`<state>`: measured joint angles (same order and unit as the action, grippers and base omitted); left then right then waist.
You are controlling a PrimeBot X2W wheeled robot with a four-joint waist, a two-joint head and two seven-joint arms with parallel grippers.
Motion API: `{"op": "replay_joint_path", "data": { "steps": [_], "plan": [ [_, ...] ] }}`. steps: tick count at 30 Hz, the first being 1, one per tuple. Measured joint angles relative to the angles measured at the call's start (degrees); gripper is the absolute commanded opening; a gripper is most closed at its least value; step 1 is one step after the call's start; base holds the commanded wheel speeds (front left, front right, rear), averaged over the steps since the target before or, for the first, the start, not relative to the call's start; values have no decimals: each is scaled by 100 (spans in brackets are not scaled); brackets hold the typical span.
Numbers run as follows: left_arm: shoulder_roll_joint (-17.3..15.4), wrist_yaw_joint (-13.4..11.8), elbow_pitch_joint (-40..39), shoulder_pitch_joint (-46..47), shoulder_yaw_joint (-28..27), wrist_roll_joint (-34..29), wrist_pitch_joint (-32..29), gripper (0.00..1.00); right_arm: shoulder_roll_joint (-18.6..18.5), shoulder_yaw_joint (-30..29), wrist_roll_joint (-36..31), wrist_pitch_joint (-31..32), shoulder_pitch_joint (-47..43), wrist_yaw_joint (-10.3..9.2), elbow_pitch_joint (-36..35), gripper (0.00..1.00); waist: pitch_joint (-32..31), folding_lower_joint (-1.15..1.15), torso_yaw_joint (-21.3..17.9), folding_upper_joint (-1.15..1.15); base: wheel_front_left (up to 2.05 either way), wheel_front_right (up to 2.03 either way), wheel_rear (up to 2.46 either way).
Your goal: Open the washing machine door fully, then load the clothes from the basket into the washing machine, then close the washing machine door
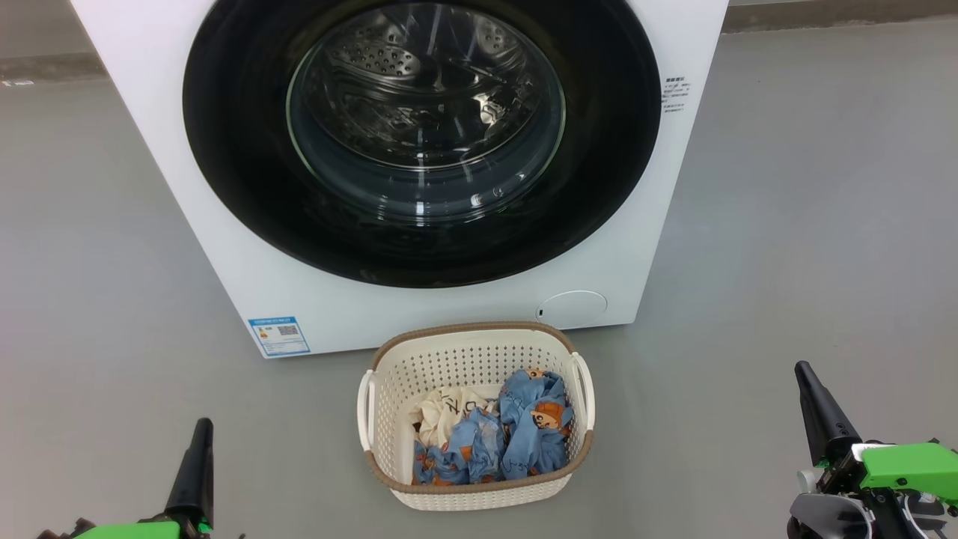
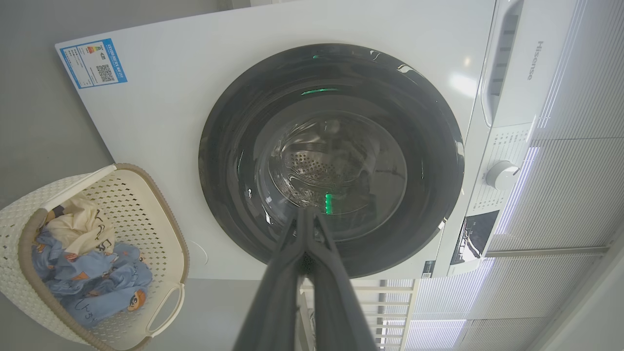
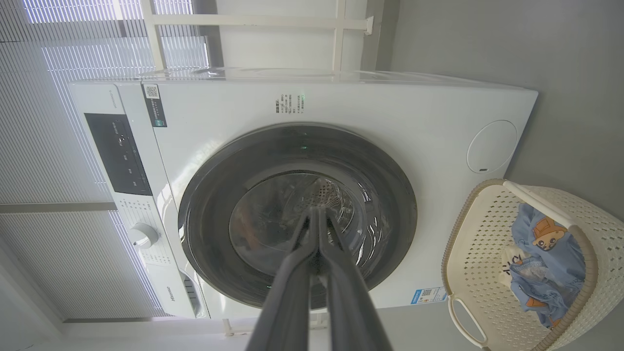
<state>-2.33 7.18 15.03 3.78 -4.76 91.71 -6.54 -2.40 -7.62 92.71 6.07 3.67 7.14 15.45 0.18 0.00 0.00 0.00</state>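
Note:
The white washing machine [image 1: 224,247] stands ahead with its glossy black round door [image 1: 247,187] closed flat against the front; the steel drum shows through the glass. On the floor before it sits the cream basket [image 1: 397,389] holding blue bear-print clothes [image 1: 535,427] and a cream-white piece. My left gripper [image 1: 200,430] rests at the lower left, my right gripper [image 1: 804,372] at the lower right. Both are well clear of the door and basket. In the wrist views, the left gripper [image 2: 307,210] and right gripper [image 3: 317,210] have fingers pressed together, holding nothing.
Grey floor [image 1: 808,224] spreads on both sides of the machine. A blue label sticker [image 1: 279,335] and round white filter cap [image 1: 572,308] mark the machine's lower front. The control panel and dial [image 2: 502,174] are on its top strip; window blinds stand behind.

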Motion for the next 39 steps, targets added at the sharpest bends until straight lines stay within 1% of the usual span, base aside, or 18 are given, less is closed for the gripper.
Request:
{"op": "replay_joint_path", "data": {
  "steps": [12, 13, 18, 21, 25, 29, 39],
  "plan": [
    [0, 0, 0, 0, 0, 0, 0, 0, 0, 0, 0, 0, 0, 0, 0, 0, 0, 0, 0, 0, 0, 0, 0],
    [1, -1, 12, -7, 1, -1, 0, 100, 3, 1, 1, -2, -6, 0, 14, 100, 0, 0, 0, 0, 0, 0, 0],
    [74, -2, 245, -188, 26, -1, -1, 100, 99, 12, 2, -4, -208, 0, 285, 100, 1, 0, 0, 0, 0, 0, 0],
    [108, -10, 285, -275, 46, -1, 1, 100, 125, 20, 2, -18, -299, -1, 325, 100, 7, 1, -1, 0, 0, 0, 0],
    [108, -10, 276, -274, 65, -2, 43, 100, 125, 36, 2, -69, -296, 0, 272, 100, -3, 11, -4, 0, 0, 0, 0],
    [107, -10, 246, -274, 90, -12, 103, 100, 124, 69, 2, -121, -295, 0, 218, 100, 10, 2, -6, 0, 0, 0, 0],
    [91, -10, 86, -256, 201, -21, 210, 100, 119, 169, 1, -270, -273, 0, 42, 100, 38, 1, -5, 0, 0, 0, 0]
  ]
}}
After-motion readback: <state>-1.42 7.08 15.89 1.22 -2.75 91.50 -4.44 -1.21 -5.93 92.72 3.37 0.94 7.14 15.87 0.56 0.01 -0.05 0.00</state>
